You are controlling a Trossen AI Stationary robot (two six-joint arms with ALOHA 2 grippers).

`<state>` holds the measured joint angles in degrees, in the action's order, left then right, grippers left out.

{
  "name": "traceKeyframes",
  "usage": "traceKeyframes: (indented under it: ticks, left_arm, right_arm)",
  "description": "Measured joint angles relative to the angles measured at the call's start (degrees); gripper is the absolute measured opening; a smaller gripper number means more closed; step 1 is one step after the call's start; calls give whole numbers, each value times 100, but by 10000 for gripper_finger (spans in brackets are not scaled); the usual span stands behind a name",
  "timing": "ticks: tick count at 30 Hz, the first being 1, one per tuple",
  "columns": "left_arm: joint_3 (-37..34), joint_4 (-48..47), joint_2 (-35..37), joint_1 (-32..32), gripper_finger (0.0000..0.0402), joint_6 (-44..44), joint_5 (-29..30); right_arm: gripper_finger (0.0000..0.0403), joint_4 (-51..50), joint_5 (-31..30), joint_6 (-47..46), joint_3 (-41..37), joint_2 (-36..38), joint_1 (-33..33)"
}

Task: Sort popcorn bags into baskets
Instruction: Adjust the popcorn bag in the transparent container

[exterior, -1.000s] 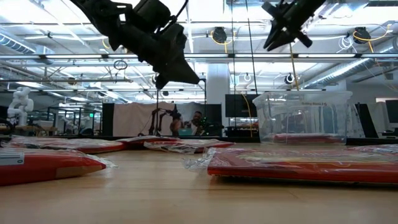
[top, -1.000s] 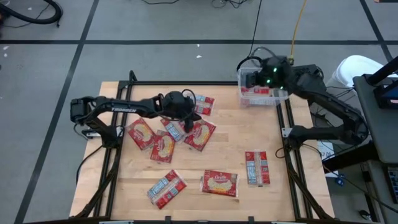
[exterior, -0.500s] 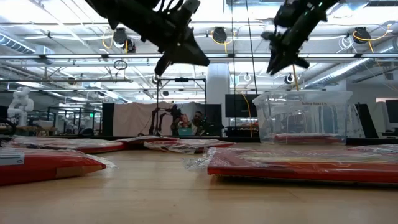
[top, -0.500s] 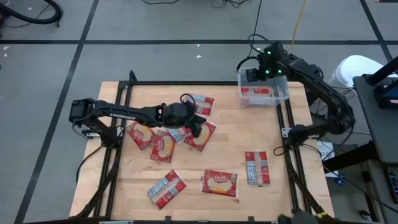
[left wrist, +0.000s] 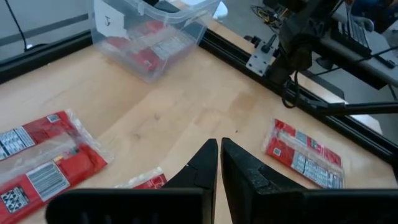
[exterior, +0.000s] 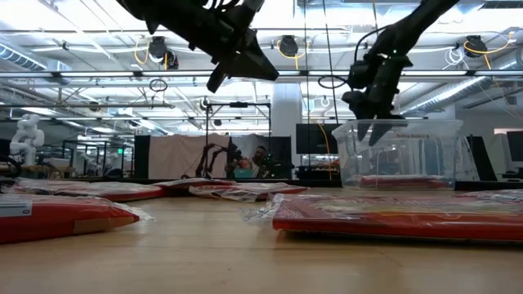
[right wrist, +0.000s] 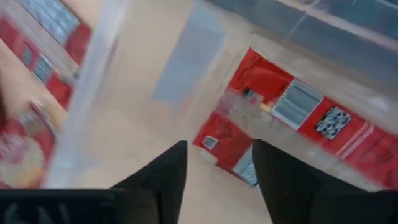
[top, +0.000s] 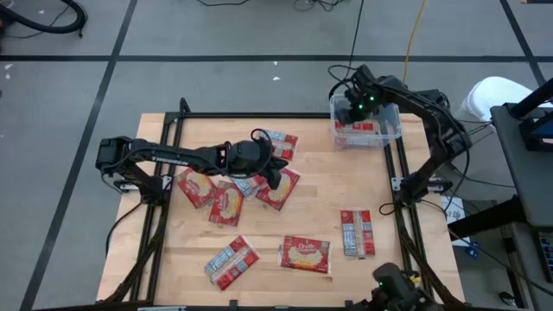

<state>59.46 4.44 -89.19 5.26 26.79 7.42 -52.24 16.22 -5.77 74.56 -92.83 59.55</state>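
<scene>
Several red popcorn bags lie flat on the wooden table: a cluster (top: 226, 205) at the centre-left, one (top: 281, 144) farther back, three (top: 305, 254) toward the near edge. The clear plastic basket (top: 390, 130) stands at the far right corner with red bags (right wrist: 273, 106) on its floor. My left gripper (top: 281, 179) (left wrist: 219, 144) hangs shut and empty above the cluster's right side. My right gripper (top: 350, 117) (right wrist: 219, 146) points steeply down over the basket's left part (exterior: 368, 114), open, with nothing between its fingers.
Black frame rails (top: 402, 173) run along the table's edges, close beside the basket. Bare wood (top: 337, 181) lies between the cluster and the right rail. In the low view a bag (exterior: 392, 219) lies close in front, the basket (exterior: 400, 155) behind it.
My right gripper has come down from high above the basket to its rim, tipping to point more steeply down, and its fingers now stand wider apart. My left gripper has risen a little and shifted toward the table's right, staying shut and empty.
</scene>
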Motion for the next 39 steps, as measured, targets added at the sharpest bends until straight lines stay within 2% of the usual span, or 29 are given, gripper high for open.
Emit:
traceKeyframes:
  ticks: [3, 8, 11, 17, 27, 33, 36, 39]
  left_arm:
    - [0, -92, 0, 77, 26, -89, -233]
    - [-1, -666, 100, 318, 26, -325, -963]
    - [11, -932, 284, 479, 26, -463, -1172]
    - [-8, -1433, 507, 630, 26, -538, -1195]
    - [0, -1343, 575, 604, 26, -354, -1189]
    - [0, -1368, 566, 591, 26, -219, -1194]
    - [0, -1369, 564, 594, 26, -209, -1192]
    - [0, -1370, 564, 585, 26, -209, -1194]
  right_arm:
    - [204, 4, -365, 575, 0, -112, -11]
    - [240, -35, -579, 1365, -6, -193, -11]
    - [257, 15, -732, 1398, -99, -266, -20]
    - [278, 185, -790, 1120, -412, -476, 7]
    - [279, 396, -1079, 1127, -683, -678, -2]
    - [278, 925, -1636, 1123, -1096, -650, -75]
    - [261, 1188, -1648, 1118, -1259, -641, -82]
    - [216, 1422, -1736, 1061, -1395, -644, -120]
